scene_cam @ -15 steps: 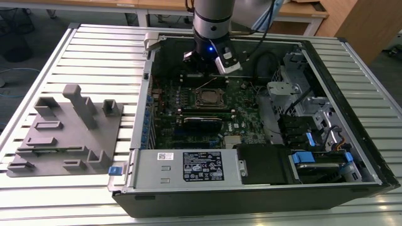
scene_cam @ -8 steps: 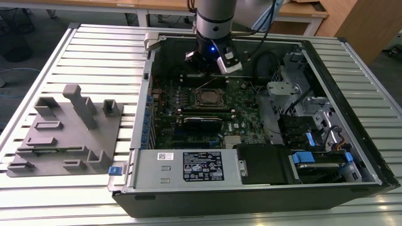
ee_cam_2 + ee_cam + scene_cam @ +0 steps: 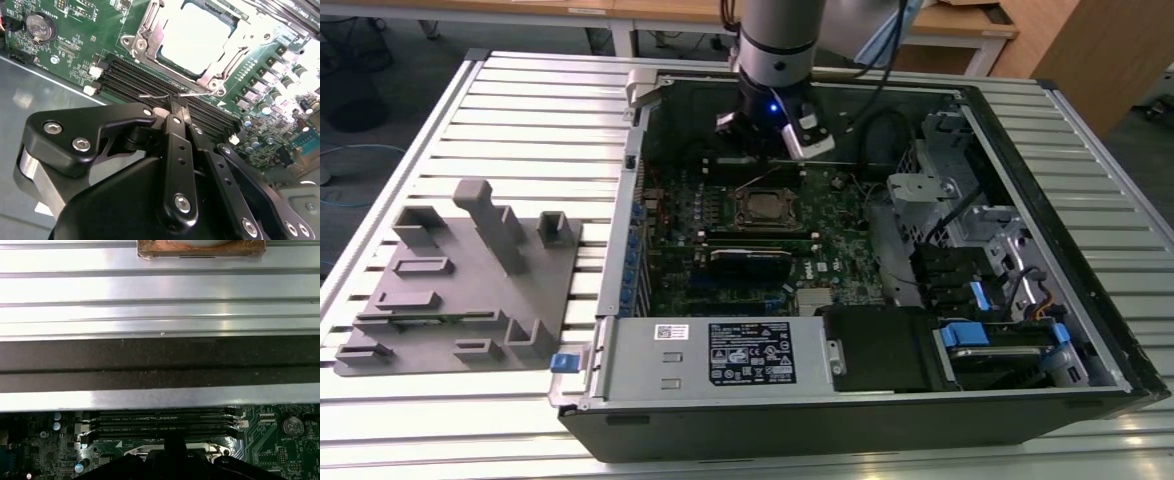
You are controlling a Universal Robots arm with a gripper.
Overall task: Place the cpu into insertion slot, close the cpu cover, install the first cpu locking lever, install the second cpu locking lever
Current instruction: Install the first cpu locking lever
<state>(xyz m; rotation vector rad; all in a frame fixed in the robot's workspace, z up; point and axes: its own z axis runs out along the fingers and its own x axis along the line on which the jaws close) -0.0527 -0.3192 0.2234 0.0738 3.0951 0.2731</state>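
Your hand pinches a cpu locking lever.
Clamped together on the thin wire, just beside the covered cpu.

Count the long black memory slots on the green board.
4. The memory slots lie side by side in one bank, between the cpu cover and the green board edge, in both wrist views. The gripper hides part of them, so another could be hidden.
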